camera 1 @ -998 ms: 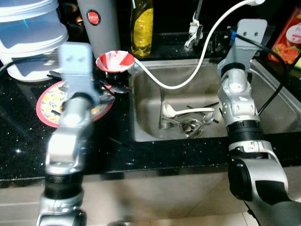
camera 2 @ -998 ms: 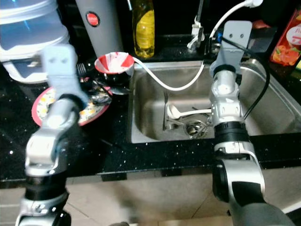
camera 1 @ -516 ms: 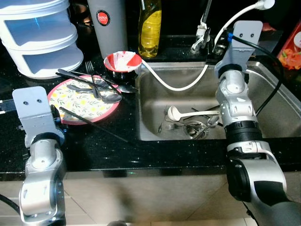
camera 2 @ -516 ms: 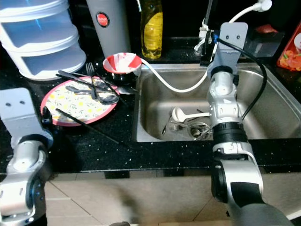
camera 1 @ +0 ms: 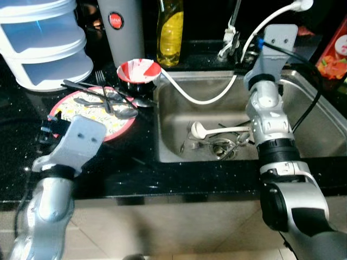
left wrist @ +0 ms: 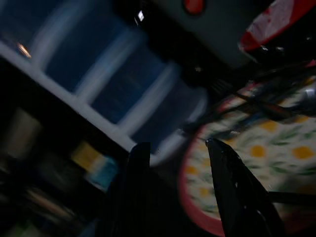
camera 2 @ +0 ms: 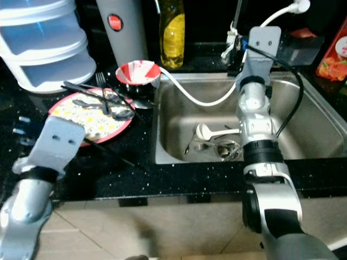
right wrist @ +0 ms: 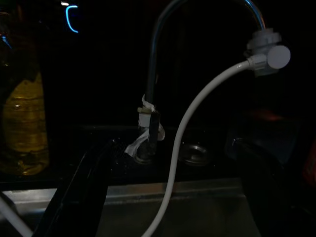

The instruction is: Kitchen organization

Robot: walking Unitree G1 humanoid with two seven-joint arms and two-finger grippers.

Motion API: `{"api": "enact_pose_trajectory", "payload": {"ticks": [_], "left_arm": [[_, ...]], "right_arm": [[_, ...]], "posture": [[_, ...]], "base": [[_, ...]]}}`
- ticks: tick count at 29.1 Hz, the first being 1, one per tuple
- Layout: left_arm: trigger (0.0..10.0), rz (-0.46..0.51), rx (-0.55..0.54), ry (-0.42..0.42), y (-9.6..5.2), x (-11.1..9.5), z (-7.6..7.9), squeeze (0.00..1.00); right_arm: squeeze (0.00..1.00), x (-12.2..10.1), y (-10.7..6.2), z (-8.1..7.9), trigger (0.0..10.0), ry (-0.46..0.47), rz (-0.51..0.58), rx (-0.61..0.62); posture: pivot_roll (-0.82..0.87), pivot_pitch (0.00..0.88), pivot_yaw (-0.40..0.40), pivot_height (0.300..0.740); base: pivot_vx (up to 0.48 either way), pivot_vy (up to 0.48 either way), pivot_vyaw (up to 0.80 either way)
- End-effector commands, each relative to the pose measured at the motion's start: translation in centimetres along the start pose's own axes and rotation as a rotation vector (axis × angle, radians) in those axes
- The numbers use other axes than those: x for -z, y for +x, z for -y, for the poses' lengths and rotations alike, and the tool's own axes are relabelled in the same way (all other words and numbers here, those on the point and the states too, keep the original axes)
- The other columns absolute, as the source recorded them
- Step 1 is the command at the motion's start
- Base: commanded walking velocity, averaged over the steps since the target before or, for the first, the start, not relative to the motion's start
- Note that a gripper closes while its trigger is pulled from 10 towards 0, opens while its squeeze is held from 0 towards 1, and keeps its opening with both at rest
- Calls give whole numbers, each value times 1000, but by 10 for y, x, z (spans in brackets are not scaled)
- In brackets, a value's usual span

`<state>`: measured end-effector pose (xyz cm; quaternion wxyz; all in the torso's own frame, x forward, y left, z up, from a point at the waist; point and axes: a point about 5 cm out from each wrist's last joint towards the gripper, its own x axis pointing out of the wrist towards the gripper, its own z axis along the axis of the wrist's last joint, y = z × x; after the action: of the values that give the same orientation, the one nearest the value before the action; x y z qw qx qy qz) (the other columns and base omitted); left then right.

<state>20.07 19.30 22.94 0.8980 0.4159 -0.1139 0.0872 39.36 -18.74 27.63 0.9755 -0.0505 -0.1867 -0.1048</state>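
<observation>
The left gripper (left wrist: 180, 165) has its two black fingers (left wrist: 232, 187) parted, with nothing between the jaws. Beyond them, blurred, the red-rimmed plate (left wrist: 256, 163) with yellow flowers lies on the dark bench, dark cutlery (left wrist: 266, 106) across it. A red-and-white bowl (left wrist: 276, 22) sits past the plate, beside a grey canister (left wrist: 212, 19) with a red badge. The white tiered container (left wrist: 123, 94) stands near the plate's rim.

There was one plate (camera 1: 120, 120), one bowl (camera 1: 139, 72), one ladle (camera 1: 217, 129), one bottle (camera 1: 169, 30), one hose (camera 1: 227, 76) and two arms.
</observation>
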Motion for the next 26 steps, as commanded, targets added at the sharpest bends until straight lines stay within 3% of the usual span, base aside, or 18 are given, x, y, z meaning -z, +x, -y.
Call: {"api": "enact_pose_trajectory", "payload": {"ticks": [1, 3, 4, 8, 9, 12, 14, 21, 26], "left_arm": [[10000, 48, 24, 69, -4, -5, -7, 0], [10000, 51, 47, 84, -6, -6, -7, 0], [10000, 50, 183, 94, -18, -6, 3, 0], [10000, -12, 463, 66, -40, -1, 24, 0], [10000, -12, 463, 66, -40, -1, 24, 0], [10000, -48, 660, 104, -52, 6, 33, 0], [10000, -44, 689, 120, -54, 7, 33, 0], [10000, -13, 737, 240, -40, 15, 32, 0], [10000, 51, 718, 369, -13, 22, 38, 0]], "right_arm": [[0, 5, -1, -2, 10000, 7, -22, -1], [0, 5, -1, -3, 10000, 8, -23, -3], [0, 6, -1, -6, 10000, 13, -26, -11], [0, 7, -2, -10, 10000, 19, -33, -25], [0, 7, -2, -10, 10000, 19, -33, -25], [0, 7, -1, -12, 10000, 20, -34, -34], [0, 7, -1, -13, 10000, 20, -34, -34], [0, 5, 0, -12, 10000, 23, -30, -31], [0, 4, 1, -12, 10000, 26, -26, -27]], "posture": [[213, 0, 14, 740], [213, 0, 14, 740], [232, 0, 11, 740], [232, 0, 11, 740], [232, 0, 11, 740], [241, 0, 1, 740], [241, 0, 1, 740], [229, 0, -3, 740], [214, 0, -1, 740]], "base": [[0, 0, 0], [0, 0, 0], [0, 0, 0], [0, 0, 0], [0, 0, 0], [0, 0, 0], [0, 0, 0], [0, 0, 0], [0, 0, 0]]}}
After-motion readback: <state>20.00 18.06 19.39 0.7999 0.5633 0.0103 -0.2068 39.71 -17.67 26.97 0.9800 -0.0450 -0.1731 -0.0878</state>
